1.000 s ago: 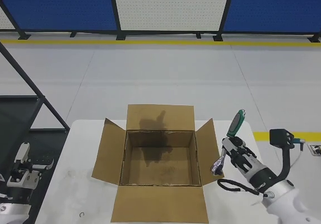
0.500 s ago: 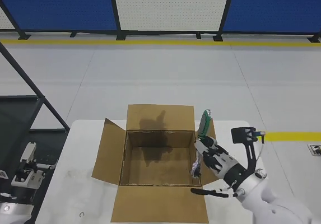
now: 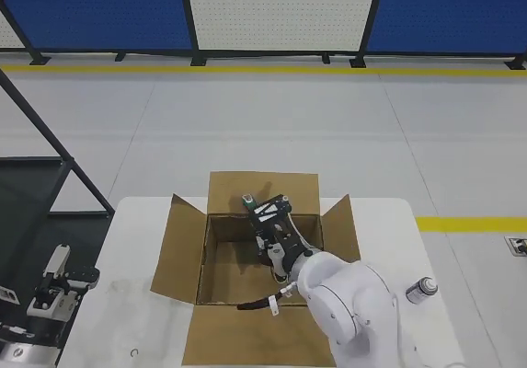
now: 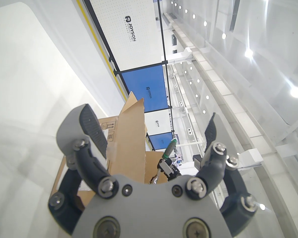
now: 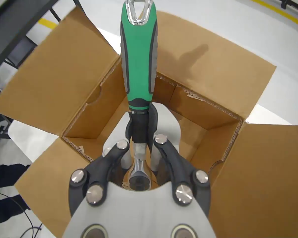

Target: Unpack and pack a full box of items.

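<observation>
Top view tells the big news: the right hand (image 3: 277, 241) comes across from the right side of the box (image 3: 263, 336), where the older pictures put it, and now hangs over the open top, close to the far wall. It is shut tight on a hammer (image 5: 139, 50), pinching the dark neck just under the green handle. The long handle sticks out past the hand and points at the far wall. So the hammer looks to be above the box, not down inside it yet. I think this is the packing part, and the next job is to lower the hammer and let go. With the arm moved over, a small can (image 3: 418, 290) with a silver top shows on the tabletop (image 3: 134, 304), right of the box and well apart from it; it may go in next. The left hand (image 4: 151, 122) waits far off by the left edge of the tabletop, near a black rack (image 3: 5, 212), with its fingers (image 4: 93, 127) spread wide and nothing between them. The flaps (image 3: 176, 248) are folded out, so the top is open. What could get in the way is the far wall: the handle is long, so its tip could bump the card if the hand goes down without pulling back a little.
</observation>
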`<action>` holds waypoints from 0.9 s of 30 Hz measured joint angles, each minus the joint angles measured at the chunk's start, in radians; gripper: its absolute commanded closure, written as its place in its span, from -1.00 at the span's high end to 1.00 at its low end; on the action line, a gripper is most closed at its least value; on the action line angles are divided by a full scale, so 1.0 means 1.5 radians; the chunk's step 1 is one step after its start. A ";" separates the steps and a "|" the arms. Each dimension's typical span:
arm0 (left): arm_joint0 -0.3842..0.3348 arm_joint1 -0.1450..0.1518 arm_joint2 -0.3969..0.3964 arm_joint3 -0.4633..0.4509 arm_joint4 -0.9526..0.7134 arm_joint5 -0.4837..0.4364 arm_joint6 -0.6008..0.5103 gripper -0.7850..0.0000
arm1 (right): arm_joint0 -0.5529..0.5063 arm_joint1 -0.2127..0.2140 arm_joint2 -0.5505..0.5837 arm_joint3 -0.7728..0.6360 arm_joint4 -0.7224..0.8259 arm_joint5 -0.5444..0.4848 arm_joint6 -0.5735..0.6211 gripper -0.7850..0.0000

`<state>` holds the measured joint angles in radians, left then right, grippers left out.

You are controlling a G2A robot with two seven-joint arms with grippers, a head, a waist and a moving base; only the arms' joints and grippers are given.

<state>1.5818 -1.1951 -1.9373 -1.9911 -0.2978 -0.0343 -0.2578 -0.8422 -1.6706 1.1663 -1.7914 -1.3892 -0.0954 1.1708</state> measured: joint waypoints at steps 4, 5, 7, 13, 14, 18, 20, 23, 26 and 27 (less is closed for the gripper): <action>0.000 0.000 0.000 0.000 0.000 0.000 0.000 1.00 | 0.005 0.001 0.004 0.005 0.001 -0.001 0.010 -1.00; 0.000 0.000 0.000 0.000 0.000 0.000 0.000 1.00 | 0.005 0.001 0.003 0.005 0.001 -0.001 0.010 -1.00; 0.000 0.000 0.000 0.000 0.000 0.000 0.000 1.00 | 0.005 0.001 0.003 0.005 0.001 -0.001 0.010 -1.00; 0.000 0.000 0.000 0.000 0.000 0.000 0.000 1.00 | 0.005 0.001 0.003 0.005 0.001 -0.001 0.010 -1.00; 0.000 0.000 0.000 0.000 0.000 0.000 0.000 1.00 | 0.003 0.001 0.001 0.012 -0.005 0.003 0.005 -1.00; 0.005 -0.001 0.004 -0.003 0.000 -0.004 -0.003 1.00 | 0.038 -0.003 -0.036 0.101 -0.024 -0.004 -0.002 -1.00; 0.010 -0.001 0.004 -0.005 0.000 -0.006 0.000 1.00 | 0.073 -0.007 -0.056 0.160 -0.010 -0.031 -0.016 -1.00; 0.016 -0.002 0.002 -0.008 -0.004 -0.007 0.002 1.00 | 0.120 -0.011 -0.075 0.249 -0.029 -0.047 -0.029 -1.00; 0.022 -0.003 -0.003 -0.012 -0.007 -0.011 0.006 1.00 | 0.159 -0.014 -0.078 0.329 0.000 -0.079 -0.035 -1.00; 0.024 -0.003 -0.005 -0.012 -0.008 -0.011 0.007 1.00 | 0.168 -0.015 -0.077 0.348 0.007 -0.085 -0.037 -1.00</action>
<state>1.6173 -1.1994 -1.9453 -2.0096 -0.3098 -0.0515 -0.2473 -0.5908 -1.6925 1.0509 -1.2689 -1.3789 -0.2231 1.1159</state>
